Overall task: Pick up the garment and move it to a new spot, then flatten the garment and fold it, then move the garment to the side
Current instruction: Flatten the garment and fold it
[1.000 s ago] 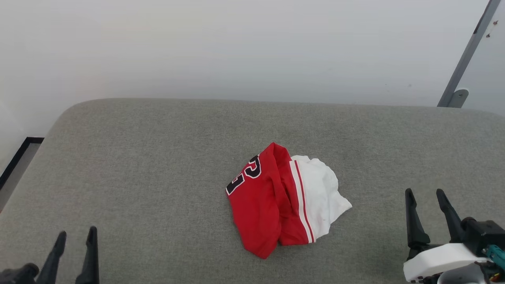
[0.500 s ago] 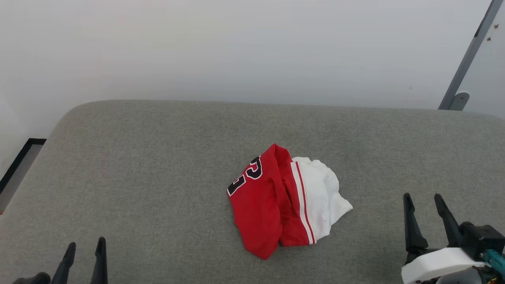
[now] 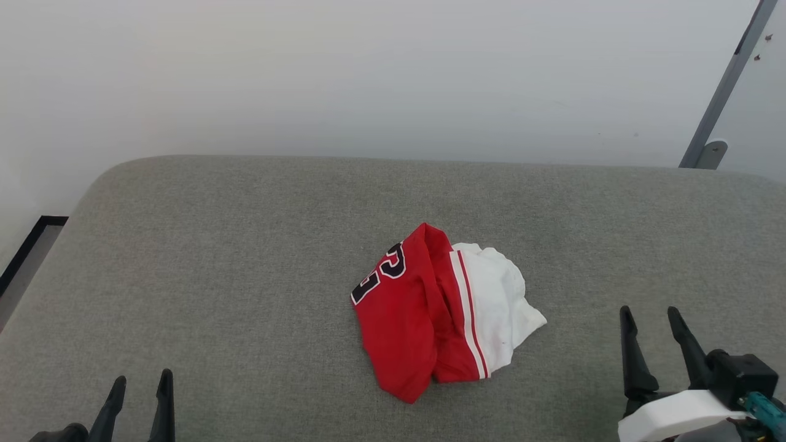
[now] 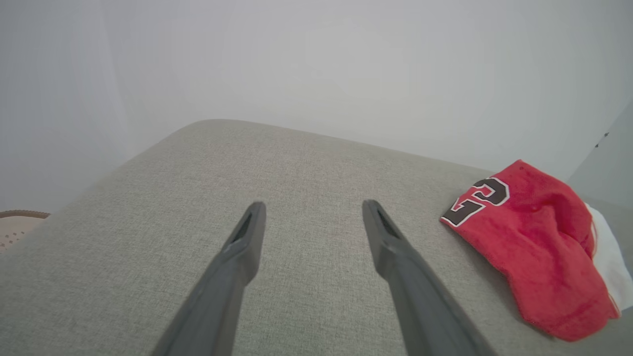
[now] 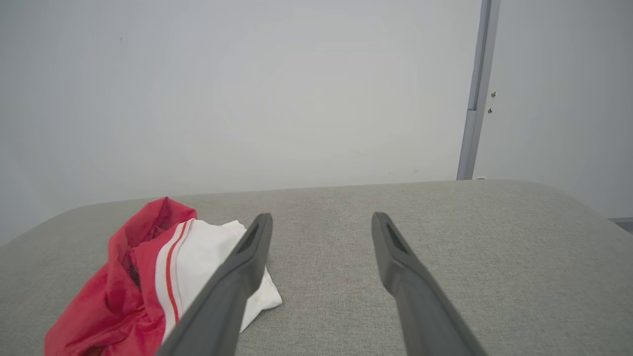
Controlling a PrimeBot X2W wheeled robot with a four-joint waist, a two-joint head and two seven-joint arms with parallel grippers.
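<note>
my left gripper (image 3: 143, 376) is wide open and holds nothing. my right gripper (image 3: 649, 309) is wide open too and holds nothing. from my head i see the left one by the near left corner of the grey cushion (image 3: 245, 245) and the right one by the near right corner. the garment (image 3: 442, 319) lies in a bunched heap about in the middle of the cushion. it is between my grippers and apart from both, a bit closer to the right one. its left part is red with black marks edged in white. its right part is white, with red and white stripes between.

from my left wrist i see the red side and the black marks best, with just a sliver of white behind. my fingers (image 4: 245, 247) there point at bare cushion beside it. a tan thing (image 4: 15, 222) peeks in past the cushion's left edge; i cannot tell what it is.

from my right wrist i see the white side best. one finger (image 5: 242, 267) crosses in front of the white cloth, but my head view shows them apart. a grey pole (image 5: 477, 89) stands by the wall (image 5: 247, 99) past the far edge.
</note>
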